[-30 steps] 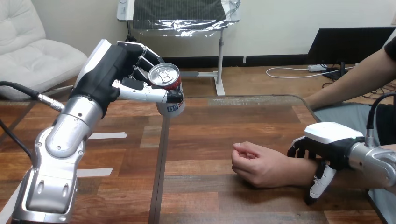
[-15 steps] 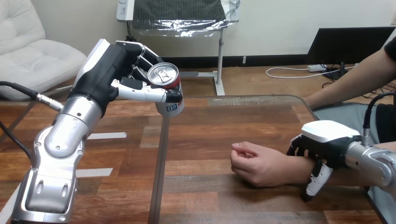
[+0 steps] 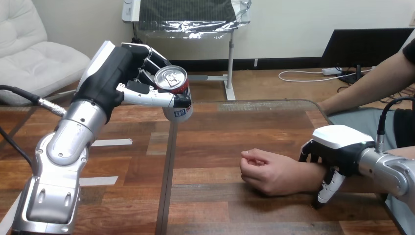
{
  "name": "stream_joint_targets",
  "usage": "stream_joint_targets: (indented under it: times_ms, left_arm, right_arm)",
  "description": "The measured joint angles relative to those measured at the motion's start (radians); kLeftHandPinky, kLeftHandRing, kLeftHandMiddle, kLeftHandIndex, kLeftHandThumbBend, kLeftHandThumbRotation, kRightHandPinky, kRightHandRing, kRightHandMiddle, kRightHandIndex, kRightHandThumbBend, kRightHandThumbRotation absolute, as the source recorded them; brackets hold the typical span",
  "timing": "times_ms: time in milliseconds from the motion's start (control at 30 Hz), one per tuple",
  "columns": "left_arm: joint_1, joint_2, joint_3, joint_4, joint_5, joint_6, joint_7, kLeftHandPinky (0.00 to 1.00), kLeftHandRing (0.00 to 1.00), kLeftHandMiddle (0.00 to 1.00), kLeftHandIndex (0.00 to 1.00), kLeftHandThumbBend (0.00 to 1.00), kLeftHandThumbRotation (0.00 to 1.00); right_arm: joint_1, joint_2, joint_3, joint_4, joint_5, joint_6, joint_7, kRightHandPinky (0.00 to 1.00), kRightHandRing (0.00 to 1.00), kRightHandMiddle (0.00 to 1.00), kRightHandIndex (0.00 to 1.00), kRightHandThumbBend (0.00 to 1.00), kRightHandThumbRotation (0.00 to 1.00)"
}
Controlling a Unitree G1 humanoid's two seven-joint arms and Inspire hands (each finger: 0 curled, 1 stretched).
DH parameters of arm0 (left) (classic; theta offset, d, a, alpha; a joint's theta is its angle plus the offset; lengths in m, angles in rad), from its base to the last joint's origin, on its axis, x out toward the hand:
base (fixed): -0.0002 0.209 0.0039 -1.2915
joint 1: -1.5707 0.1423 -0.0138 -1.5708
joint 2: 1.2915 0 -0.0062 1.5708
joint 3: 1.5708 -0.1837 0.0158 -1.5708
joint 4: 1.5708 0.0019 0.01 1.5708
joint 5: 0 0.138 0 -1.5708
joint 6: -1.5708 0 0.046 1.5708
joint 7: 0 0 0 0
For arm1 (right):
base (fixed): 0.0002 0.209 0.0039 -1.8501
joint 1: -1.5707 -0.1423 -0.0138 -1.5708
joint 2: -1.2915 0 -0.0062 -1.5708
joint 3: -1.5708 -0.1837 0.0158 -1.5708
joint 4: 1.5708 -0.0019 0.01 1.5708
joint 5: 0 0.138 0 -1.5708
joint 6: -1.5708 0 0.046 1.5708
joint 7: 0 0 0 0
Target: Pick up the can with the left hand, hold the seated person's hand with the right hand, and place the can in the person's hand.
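1. Though raised well above the table (image 3: pixel 220 147), steady at far left: left hand (image 3: pixel 115 78) on a silver forearm, fingers and thumb clamped round the can (image 3: pixel 175 95).
2. Just right of that palm: can upright with a slight tilt, silver top and pull tab facing the camera, red and white side below. Thumb across the near side, fingers behind. Held in the air, over the table's far left corner, well apart from the person.
3. Probably light, stiff but thin-walled, smooth and rather slippery; likely to dent under a hard squeeze. Best gripped round the middle of the side wall, as here, leaving the base free to settle into a waiting palm.
4. Between can and person: bare wooden tabletop, left edge running toward the camera just under the can. Nothing standing in the way, so plenty of open room for a sweep rightward and down.
5. Right of centre: person's hand (image 3: pixel 266 171) resting on the table, loosely closed, palm not turned up.
6. Far right: right hand (image 3: pixel 337 147) lying over the person's wrist (image 3: pixel 307 175), touching it. Cannot tell whether closed on the wrist or merely resting across it. Table's right edge close behind, so little slack on that side.
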Motion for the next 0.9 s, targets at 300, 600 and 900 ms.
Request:
stream_joint_targets:
  times_ms: [300,600,900]
  left_arm:
    - [0.000,0.001,0.000,0.000,0.000,0.000,0.000,0.29,0.34,0.38,0.41,0.68,0.00]
    - [0.000,0.001,0.000,0.000,0.000,0.000,0.000,0.29,0.33,0.38,0.41,0.68,0.00]
    - [0.000,0.001,0.000,0.000,0.000,0.000,0.000,0.29,0.33,0.38,0.41,0.68,0.00]
  right_arm:
    - [-0.005,0.003,0.000,0.028,0.004,-0.042,-0.032,0.38,0.44,0.52,0.55,0.90,0.11]
    - [-0.007,0.007,-0.001,0.039,0.011,-0.062,-0.035,0.31,0.37,0.45,0.51,0.84,0.12]
    - [-0.007,0.010,-0.001,0.052,0.028,-0.077,-0.043,0.28,0.34,0.42,0.48,0.80,0.10]
